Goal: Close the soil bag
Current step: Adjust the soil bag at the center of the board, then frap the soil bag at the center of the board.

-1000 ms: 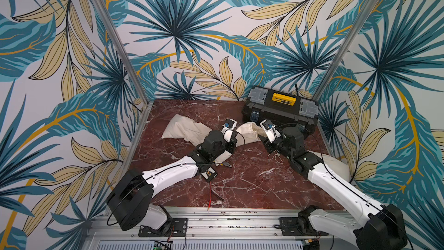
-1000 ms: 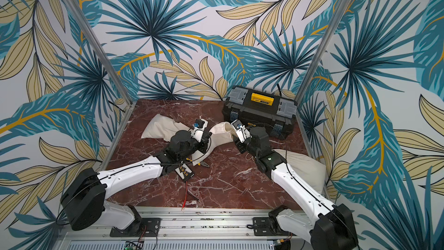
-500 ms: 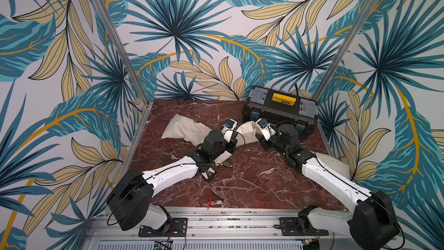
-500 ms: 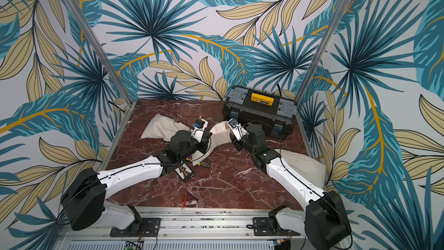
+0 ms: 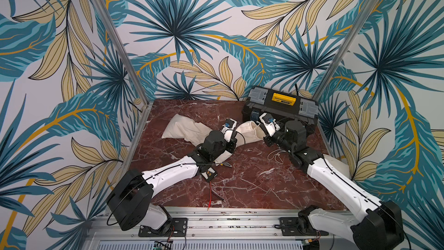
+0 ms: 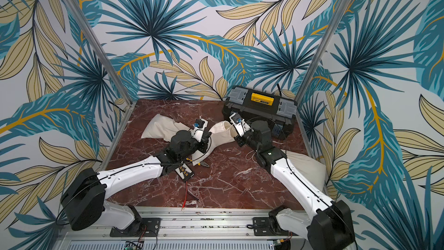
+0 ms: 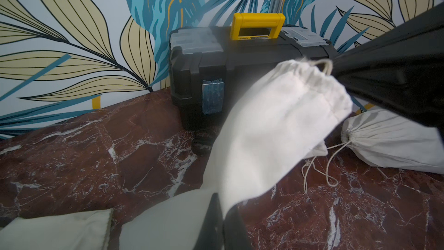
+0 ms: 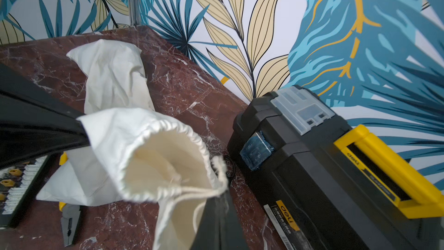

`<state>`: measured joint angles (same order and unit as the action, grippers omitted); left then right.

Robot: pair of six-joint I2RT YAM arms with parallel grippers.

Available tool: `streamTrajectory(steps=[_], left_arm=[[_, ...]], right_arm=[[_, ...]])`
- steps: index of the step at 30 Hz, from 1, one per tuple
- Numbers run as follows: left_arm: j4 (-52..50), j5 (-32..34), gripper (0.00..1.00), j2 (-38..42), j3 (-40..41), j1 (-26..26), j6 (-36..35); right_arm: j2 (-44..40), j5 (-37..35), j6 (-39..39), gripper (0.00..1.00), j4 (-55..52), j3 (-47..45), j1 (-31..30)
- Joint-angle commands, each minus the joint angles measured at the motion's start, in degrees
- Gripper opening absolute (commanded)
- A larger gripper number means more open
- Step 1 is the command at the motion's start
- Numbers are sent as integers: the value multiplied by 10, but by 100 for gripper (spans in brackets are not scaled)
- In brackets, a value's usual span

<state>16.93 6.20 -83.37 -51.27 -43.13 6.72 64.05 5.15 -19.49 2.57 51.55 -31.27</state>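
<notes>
walls (image 5: pixel 216 8): teal and tan leaf print | tabletop (image 5: pixel 252 183): red-brown marble, white veins | posts (image 5: pixel 138 87), front rail (image 5: pixel 228 222): aluminium | light: even

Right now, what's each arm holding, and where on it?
Left fingers pinch the soil bag by its cloth, partway down the body. Right fingers pinch the drawstring at the bag's open mouth.
</notes>
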Motion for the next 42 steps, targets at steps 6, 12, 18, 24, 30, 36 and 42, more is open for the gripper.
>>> streamTrajectory(steps=[6,12,18,24,30,36,42], left_arm=[[-3,-29,33,25,-41,3,-47],[41,-135,49,56,-49,-2,-75],[84,-202,57,27,-76,-8,-64],[94,-200,57,-17,-112,-12,-79],[51,-126,53,-72,-157,-12,-82],[83,-35,36,-136,-159,-12,-35],[106,82,20,-203,-136,-10,-17]], right_arm=[[-3,63,24,0,-76,149,-5],[32,80,34,0,-63,193,-13],[39,87,44,0,-54,193,-20],[34,86,47,0,-51,193,-25],[29,97,54,0,-41,193,-27],[24,112,63,0,-38,202,-32],[-41,78,77,0,-22,204,-32]])
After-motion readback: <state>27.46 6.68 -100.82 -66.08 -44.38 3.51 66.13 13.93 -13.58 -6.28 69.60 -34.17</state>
